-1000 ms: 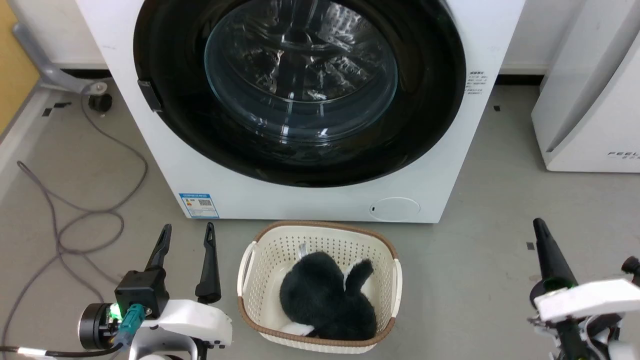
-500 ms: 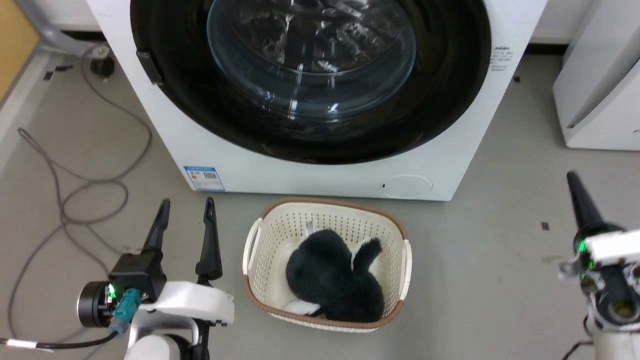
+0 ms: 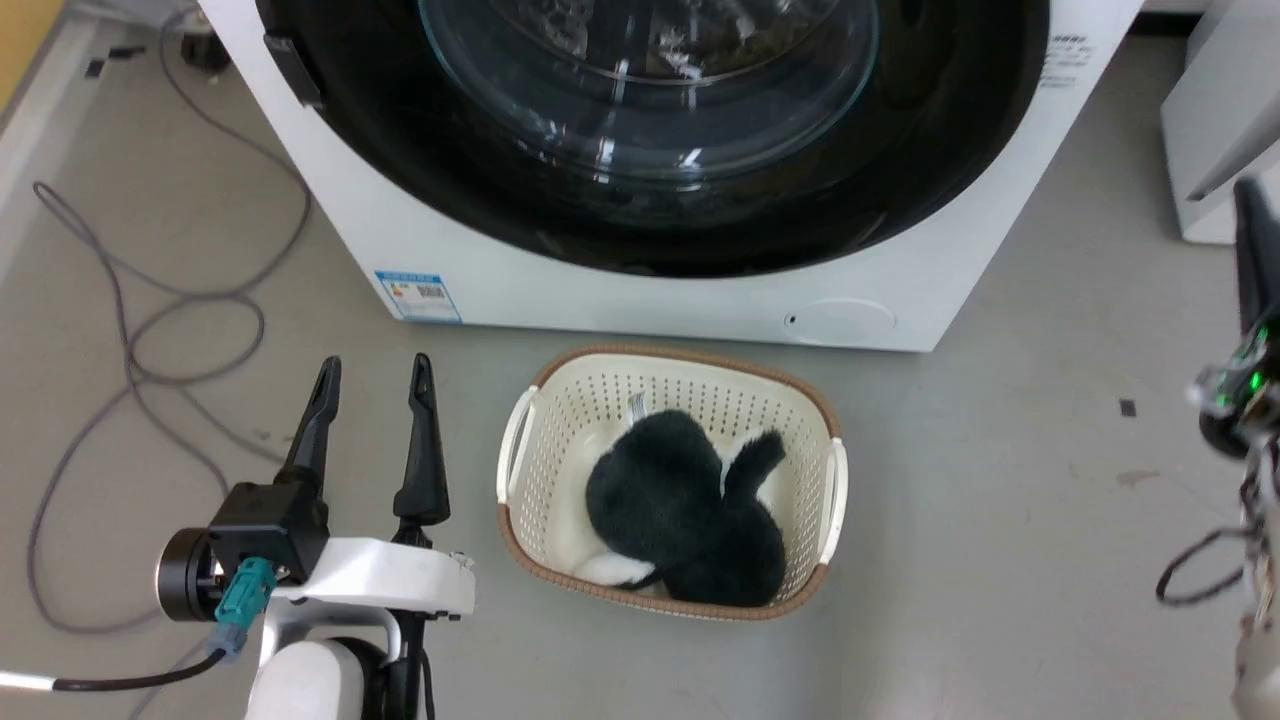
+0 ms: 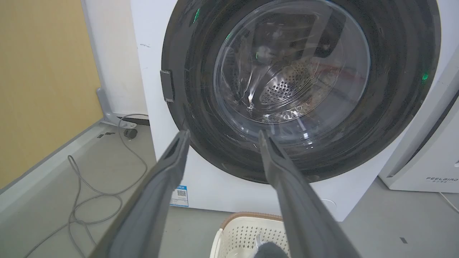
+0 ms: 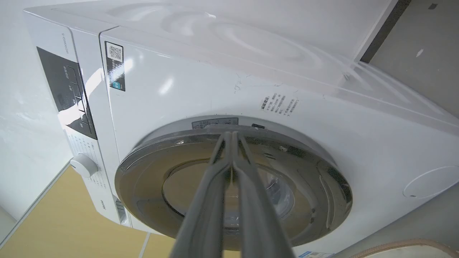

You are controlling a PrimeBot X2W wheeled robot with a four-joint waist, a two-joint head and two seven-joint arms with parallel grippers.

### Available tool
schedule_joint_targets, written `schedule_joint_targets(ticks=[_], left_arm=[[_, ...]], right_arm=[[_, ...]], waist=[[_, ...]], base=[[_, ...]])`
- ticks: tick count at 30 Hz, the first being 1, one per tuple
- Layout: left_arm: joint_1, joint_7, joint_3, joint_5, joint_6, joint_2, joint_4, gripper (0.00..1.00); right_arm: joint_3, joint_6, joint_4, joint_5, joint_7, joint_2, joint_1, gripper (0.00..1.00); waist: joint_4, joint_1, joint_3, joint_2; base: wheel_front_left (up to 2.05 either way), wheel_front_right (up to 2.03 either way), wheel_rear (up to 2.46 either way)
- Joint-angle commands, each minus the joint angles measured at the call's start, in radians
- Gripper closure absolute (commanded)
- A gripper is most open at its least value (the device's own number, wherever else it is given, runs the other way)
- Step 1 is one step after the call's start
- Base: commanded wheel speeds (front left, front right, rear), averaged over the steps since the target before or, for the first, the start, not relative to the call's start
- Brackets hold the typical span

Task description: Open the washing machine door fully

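Note:
The white washing machine (image 3: 640, 300) fills the top of the head view. Its round glossy black door (image 3: 450, 190) stands slightly ajar, with the clear glass bowl in its middle and a small dark handle (image 3: 290, 70) on its left rim. My left gripper (image 3: 374, 365) stands open at the lower left, short of the machine, with nothing between its fingers. In the left wrist view it (image 4: 224, 133) points at the door (image 4: 195, 100). My right gripper (image 3: 1248, 200) is at the right edge, beside the machine. In the right wrist view it (image 5: 231, 134) is shut and empty, aimed at the door's (image 5: 150, 179) rim.
A cream basket (image 3: 520, 450) holding a black plush toy (image 3: 670, 500) sits on the floor just in front of the machine. Grey cables (image 3: 130, 330) loop on the floor at left. A white appliance (image 3: 1215, 120) stands at right.
The head camera has shifted, so the machine and basket sit higher in view. My right gripper has risen along the right edge toward the machine's side. The left gripper has held its place.

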Motion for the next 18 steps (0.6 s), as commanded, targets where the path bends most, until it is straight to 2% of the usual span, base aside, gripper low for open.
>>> schedule_joint_targets(ticks=[1,18], left_arm=[[-0.02,-0.011,-0.002,-0.01,0.006,0.001,-0.006,0.0],[-0.067,-0.046,-0.021,-0.051,0.015,0.001,-0.007,0.0]], right_arm=[[-0.009,0.001,0.02,0.044,0.01,-0.012,-0.049,1.0],[0.06,0.001,0.208,0.17,0.053,-0.059,-0.338,1.0]], waist=[[0.005,-0.0001,0.017,0.0],[0.04,-0.0001,0.1,0.0]], base=[[0.0,0.0,0.0],[0.0,0.0,0.0]])
